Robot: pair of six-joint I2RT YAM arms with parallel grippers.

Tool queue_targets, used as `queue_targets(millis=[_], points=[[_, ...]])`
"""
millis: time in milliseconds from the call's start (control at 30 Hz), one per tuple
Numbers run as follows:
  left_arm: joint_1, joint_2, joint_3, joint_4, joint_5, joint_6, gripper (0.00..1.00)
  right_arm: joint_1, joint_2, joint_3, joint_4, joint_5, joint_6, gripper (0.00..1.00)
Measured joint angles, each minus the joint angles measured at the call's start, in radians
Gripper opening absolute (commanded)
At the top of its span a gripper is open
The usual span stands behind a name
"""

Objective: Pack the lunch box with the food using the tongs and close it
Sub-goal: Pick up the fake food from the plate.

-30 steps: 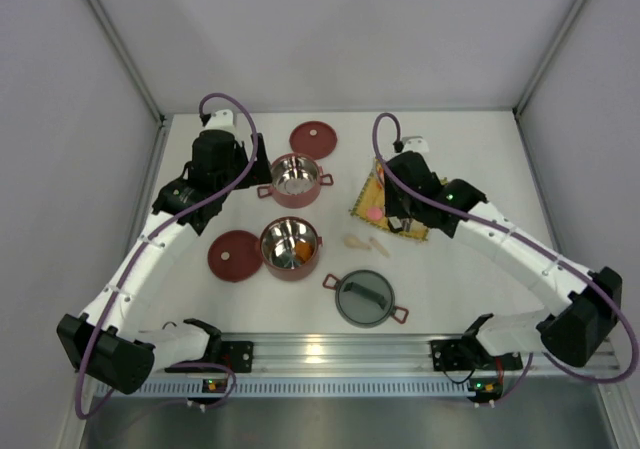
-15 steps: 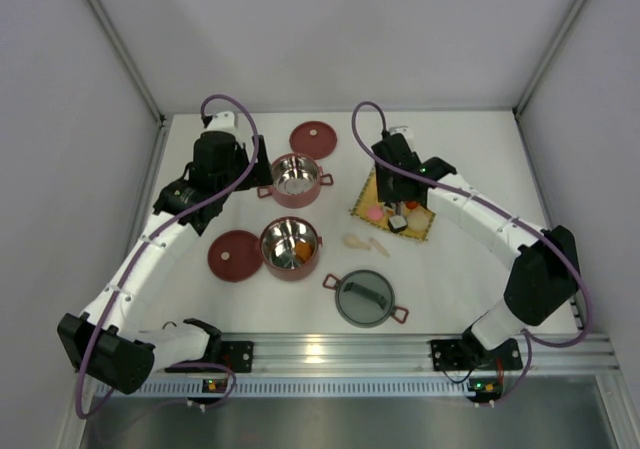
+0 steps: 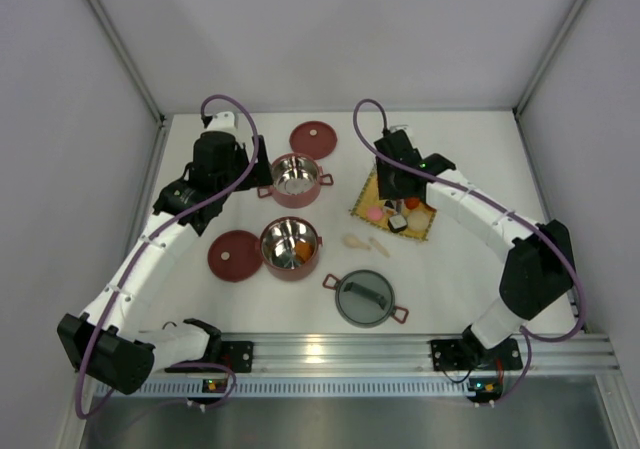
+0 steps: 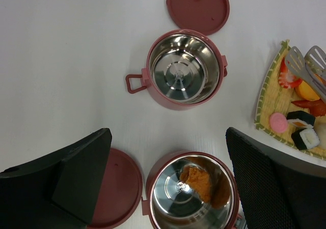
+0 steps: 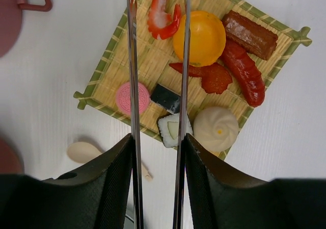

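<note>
Jaws, right arm: clenched on the tongs [image 5: 134, 86], with one thin arm pressed against each inner pad of the right gripper [image 5: 155, 157].
Tongs: the two arms ran apart and nearly parallel out over the yellow woven mat [image 5: 153, 60]; the tips lay near the shrimp [image 5: 162, 17], and contact could not be made out.
Food on mat: shrimp, yellow round piece [image 5: 199, 37], brown bar [image 5: 249, 33], red sausage [image 5: 244, 73], pink disc [image 5: 132, 97], sushi pieces [image 5: 172, 128], white bun [image 5: 216, 128].
Jaws, left arm: released, spread wide, grasping nothing; the left gripper [image 4: 168, 137] hung above the worktop [image 3: 470, 269] to the left of the far bowl.
Lunch box: unstacked; the near bowl [image 4: 164, 203] held an orange piece [image 4: 196, 180], and the far bowl [image 4: 152, 81] showed its steel lining.
Lids: one flat red lid [image 4: 198, 5] lay beyond the far bowl and another [image 4: 119, 188] just beside the near bowl; the grey domed lid [image 3: 366, 299] lay nearest the arm bases.
Cream spoon [image 5: 84, 151]: on the worktop just off the mat's edge.
</note>
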Motion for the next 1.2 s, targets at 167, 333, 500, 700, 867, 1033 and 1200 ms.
queue_targets(millis=[167,333,500,700,867,1033,1200], points=[[0.0,0.0,0.0,0.0,0.0,0.0,0.99,-0.002,0.0,-0.018,0.013,-0.016,0.0,0.4],[0.0,0.0,-0.002,0.0,0.0,0.0,0.99,-0.002,0.0,-0.056,0.019,-0.022,0.0,0.39],[0.0,-0.002,-0.002,0.0,0.0,0.0,0.99,-0.006,0.0,-0.066,0.023,-0.026,0.0,0.39],[0.0,-0.005,-0.002,0.0,0.0,0.0,0.99,-0.008,0.0,-0.071,0.029,-0.026,0.0,0.39],[0.0,-0.005,-0.002,0.0,0.0,0.0,0.99,-0.013,0.0,-0.071,0.03,-0.026,-0.008,0.39],[0.0,-0.005,-0.002,0.0,0.0,0.0,0.99,-0.025,-0.001,-0.071,0.029,-0.028,-0.021,0.39],[0.0,-0.005,-0.002,0.0,0.0,0.0,0.99,-0.044,-0.001,-0.071,0.027,-0.038,-0.031,0.39]])
